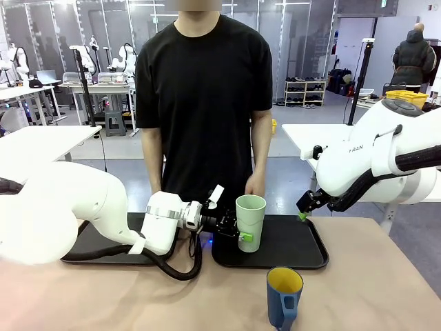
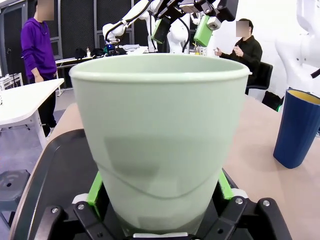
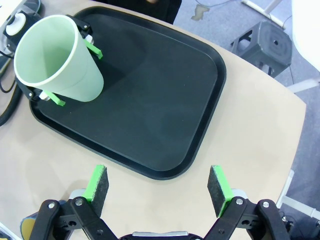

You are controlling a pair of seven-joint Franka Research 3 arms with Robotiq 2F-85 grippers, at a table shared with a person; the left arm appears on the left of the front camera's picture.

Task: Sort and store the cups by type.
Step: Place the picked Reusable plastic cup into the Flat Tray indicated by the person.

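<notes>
The pale green tumbler (image 1: 251,222) stands upright at the left end of the right black tray (image 1: 300,252). My left gripper (image 1: 242,238) reaches in low from the left, open, with its green pads (image 3: 93,48) on either side of the tumbler's base and a thin gap showing. In the left wrist view the tumbler (image 2: 160,135) rises close between those pads (image 2: 95,189). The dark blue mug (image 1: 284,296), yellow inside, sits on the bare table near the front edge, also in the left wrist view (image 2: 298,129). My right gripper (image 3: 160,185) hangs open and empty above the table beside the tray's edge (image 3: 165,172).
A second black tray (image 1: 89,245) lies at the left, partly behind my left arm. A person in a black shirt stands at the table's far side, one hand (image 1: 255,185) just behind the tumbler. The right tray's surface (image 3: 155,100) is bare beside the tumbler.
</notes>
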